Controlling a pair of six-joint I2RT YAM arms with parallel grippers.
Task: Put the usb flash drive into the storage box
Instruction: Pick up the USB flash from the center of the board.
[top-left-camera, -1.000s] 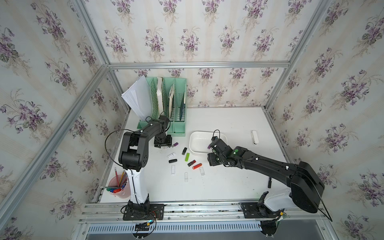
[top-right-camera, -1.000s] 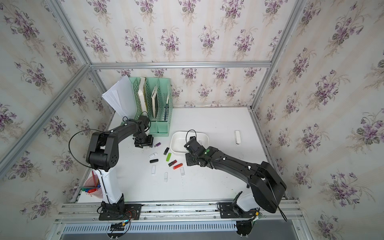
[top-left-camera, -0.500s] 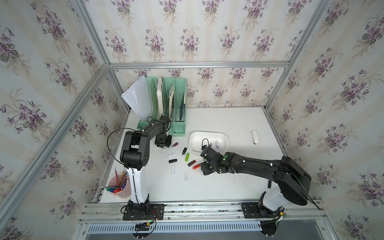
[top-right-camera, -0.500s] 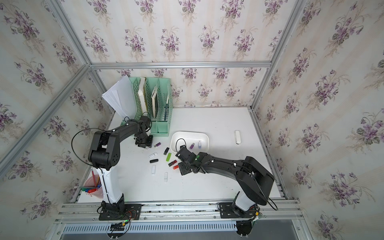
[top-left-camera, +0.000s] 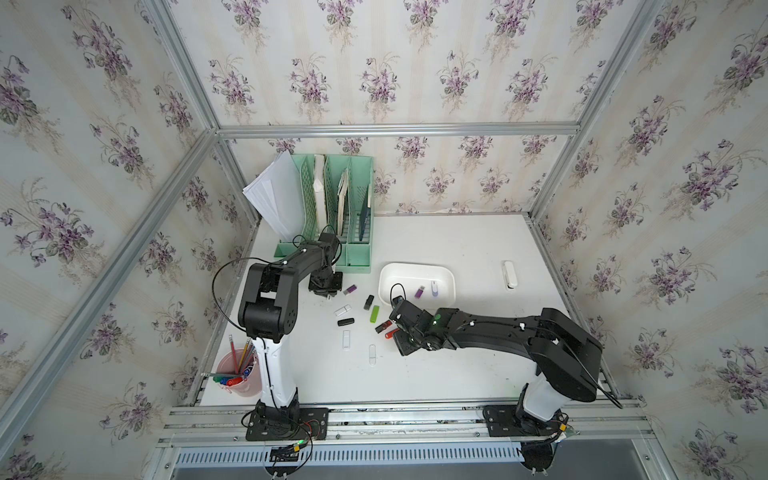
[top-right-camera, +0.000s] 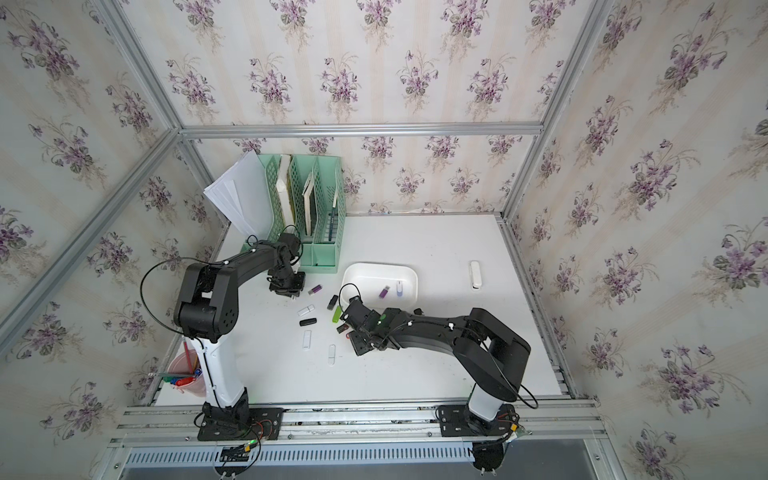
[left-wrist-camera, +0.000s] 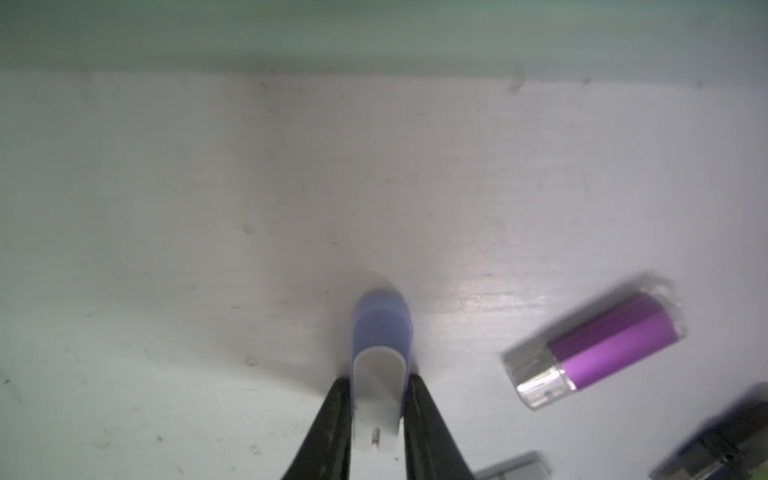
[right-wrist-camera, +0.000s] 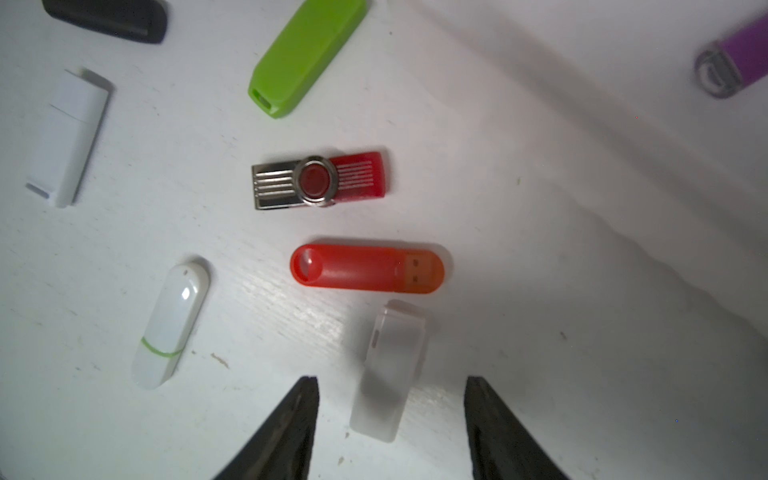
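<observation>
White storage box (top-left-camera: 405, 276), centre of a top view: purple drive (top-left-camera: 419, 293) and pale drive (top-left-camera: 434, 288) inside. Left gripper (left-wrist-camera: 379, 380) pinches blue-white flash drive (left-wrist-camera: 382, 328), left of box. Right gripper (right-wrist-camera: 391, 380) spread, straddling clear drive (right-wrist-camera: 395, 345).

You look down on a white tabletop (top-left-camera: 457, 374) boxed in by walls of cream wallpaper (top-left-camera: 415, 50) sprigged with purple flowers, edged with aluminium rails (top-left-camera: 395, 129), evenly lit.

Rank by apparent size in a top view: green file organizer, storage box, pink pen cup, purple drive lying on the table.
Largest to smallest:
1. file organizer
2. storage box
3. pen cup
4. purple drive
</observation>
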